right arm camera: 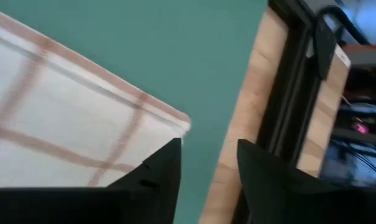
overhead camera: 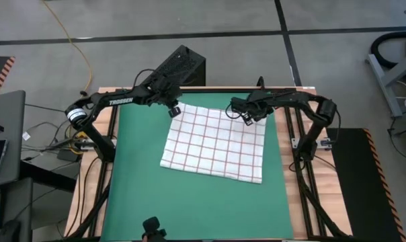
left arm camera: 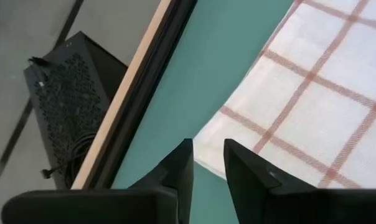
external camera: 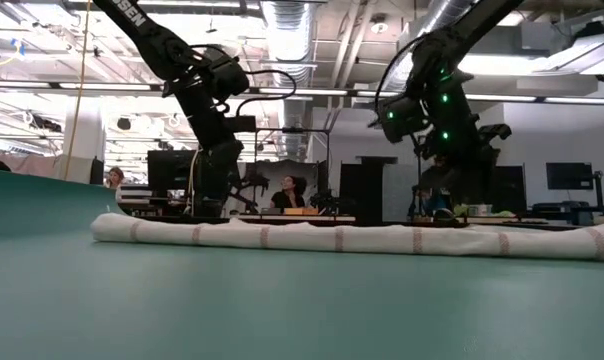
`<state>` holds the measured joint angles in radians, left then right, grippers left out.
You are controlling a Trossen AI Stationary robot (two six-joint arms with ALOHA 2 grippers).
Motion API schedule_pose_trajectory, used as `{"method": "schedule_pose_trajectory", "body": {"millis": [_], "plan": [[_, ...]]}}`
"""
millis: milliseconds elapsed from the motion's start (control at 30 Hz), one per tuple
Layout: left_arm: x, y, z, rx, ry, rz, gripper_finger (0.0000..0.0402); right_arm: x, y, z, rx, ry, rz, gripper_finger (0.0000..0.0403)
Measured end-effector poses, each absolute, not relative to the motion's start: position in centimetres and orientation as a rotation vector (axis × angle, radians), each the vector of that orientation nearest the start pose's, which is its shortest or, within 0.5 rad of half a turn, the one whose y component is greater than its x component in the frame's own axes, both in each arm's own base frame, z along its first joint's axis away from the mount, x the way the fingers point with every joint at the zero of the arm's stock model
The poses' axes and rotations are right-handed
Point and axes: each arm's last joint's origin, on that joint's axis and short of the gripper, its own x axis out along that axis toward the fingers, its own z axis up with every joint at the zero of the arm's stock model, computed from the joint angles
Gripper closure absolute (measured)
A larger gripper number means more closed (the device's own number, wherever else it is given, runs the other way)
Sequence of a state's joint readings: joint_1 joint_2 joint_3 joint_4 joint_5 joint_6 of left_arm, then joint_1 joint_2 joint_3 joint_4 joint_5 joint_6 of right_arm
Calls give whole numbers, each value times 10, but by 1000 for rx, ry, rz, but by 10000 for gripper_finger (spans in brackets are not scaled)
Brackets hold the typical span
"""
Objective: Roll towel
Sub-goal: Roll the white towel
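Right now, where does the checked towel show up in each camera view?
High view: towel spread flat mid-mat.
Low view: long low band across the middle.
Left wrist view: fills the right side, corner near the gripper.
Right wrist view: left side.
Shared landmark: green mat.

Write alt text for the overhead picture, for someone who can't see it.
A white towel with a red grid lies flat on a green mat. Two dark robot arms reach over its far edge, the left gripper and right gripper each above a far corner.
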<state>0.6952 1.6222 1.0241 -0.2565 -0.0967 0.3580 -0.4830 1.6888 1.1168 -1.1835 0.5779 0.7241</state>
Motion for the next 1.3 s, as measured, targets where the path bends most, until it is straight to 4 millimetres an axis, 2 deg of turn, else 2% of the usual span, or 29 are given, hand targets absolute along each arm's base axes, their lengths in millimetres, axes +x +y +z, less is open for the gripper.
{"method": "schedule_pose_trajectory", "body": {"millis": [67, 133, 233, 300, 400, 500, 600, 700, 767, 967, 1100, 1300], "plan": [[254, 216, 206, 52, 955, 594, 318, 237, -134, 204, 376, 1366, -1334, 213], [253, 215, 207, -36, 901, 539, 317, 241, -124, 219, 368, 1251, -1279, 210], [252, 211, 219, -236, 725, 283, 332, 244, -98, 246, 327, 1056, -1145, 215], [252, 204, 229, -342, 630, 110, 351, 238, -76, 258, 314, 927, -1049, 222], [254, 182, 244, -404, 581, -75, 382, 223, -38, 264, 321, 770, -853, 230], [262, 143, 254, -326, 621, -185, 398, 212, 0, 253, 370, 654, -590, 237], [268, 96, 253, -195, 628, -246, 401, 208, 37, 238, 395, 541, -373, 255], [264, 57, 243, -163, 566, -254, 401, 204, 62, 226, 438, 465, -349, 291], [255, 40, 232, -198, 501, -203, 401, 203, 73, 215, 437, 475, -384, 318], [226, 13, 195, -318, 375, -1, 401, 213, 100, 180, 443, 528, -436, 390], [219, -2, 179, -349, 376, 41, 402, 224, 115, 154, 495, 541, -455, 386], [218, -20, 175, -289, 384, 110, 401, 230, 130, 131, 564, 477, -503, 392]]}}
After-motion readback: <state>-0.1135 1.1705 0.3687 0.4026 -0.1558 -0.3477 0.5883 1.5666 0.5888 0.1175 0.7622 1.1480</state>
